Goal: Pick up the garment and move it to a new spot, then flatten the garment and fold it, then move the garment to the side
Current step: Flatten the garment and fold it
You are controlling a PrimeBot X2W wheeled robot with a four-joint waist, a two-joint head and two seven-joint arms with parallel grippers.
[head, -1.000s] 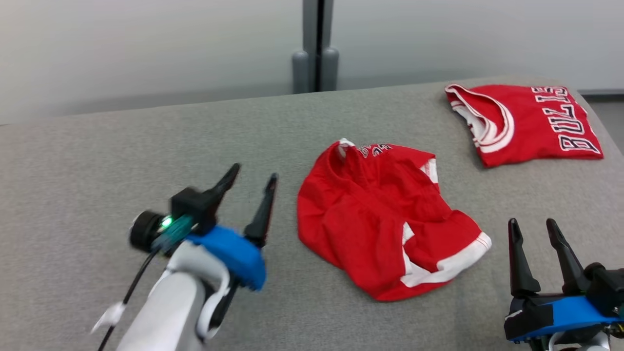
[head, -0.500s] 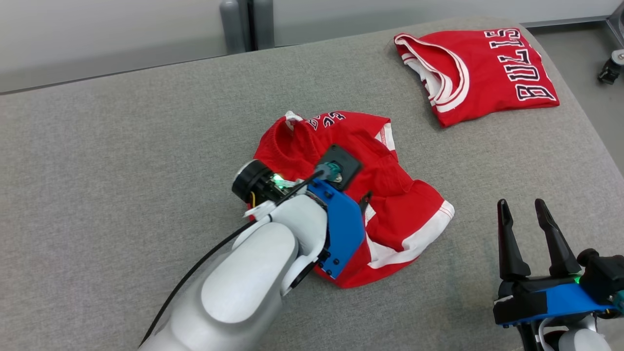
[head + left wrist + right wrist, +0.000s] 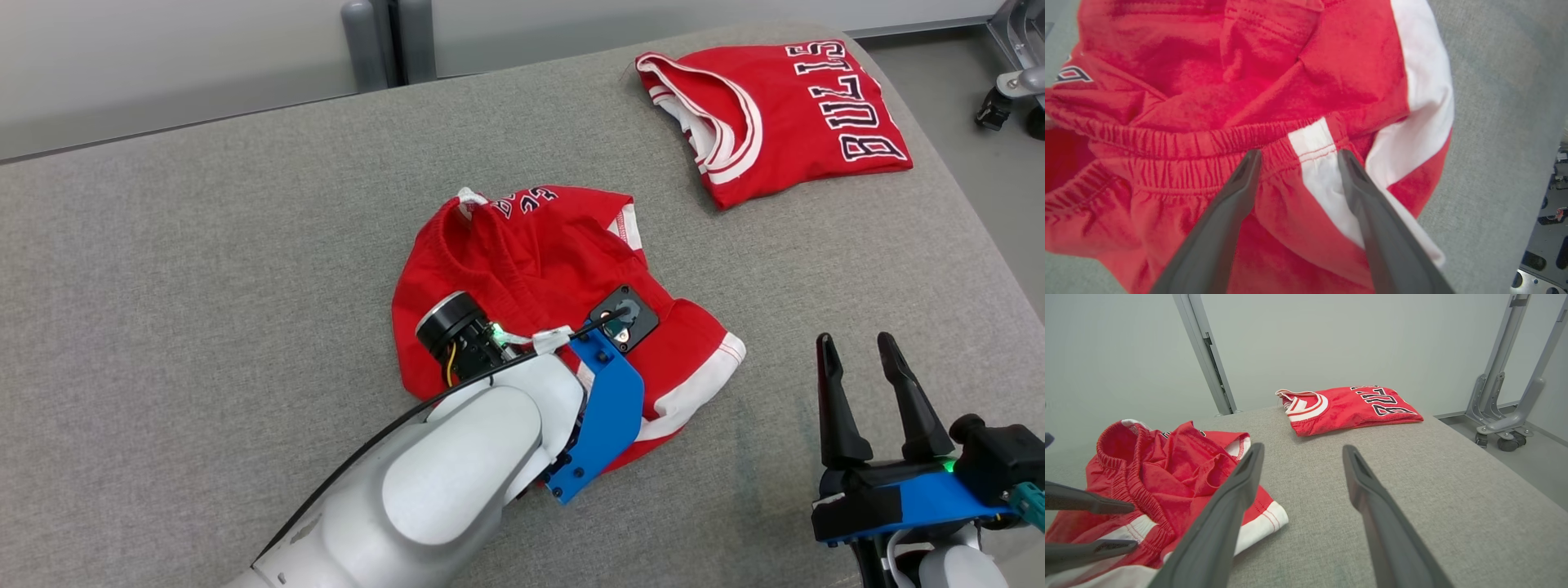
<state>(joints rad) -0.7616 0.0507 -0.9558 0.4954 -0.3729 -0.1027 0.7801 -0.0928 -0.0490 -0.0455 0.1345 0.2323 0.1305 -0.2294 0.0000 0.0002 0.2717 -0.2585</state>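
While right fingers [image 3: 834, 408] wait spread, left fingers [image 3: 1235, 204] (also spread) have reached the shorts [image 3: 522, 261].

We got even, soft overhead light, faint shadows, no glare; wrist views were wide-angle warped, near fingers [image 3: 1237, 204] slightly soft.

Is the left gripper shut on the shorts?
No, the left gripper is open, jaws apart over the waistband of the shorts.

Head looks down; both wrist views share the garment [image 3: 531, 269].
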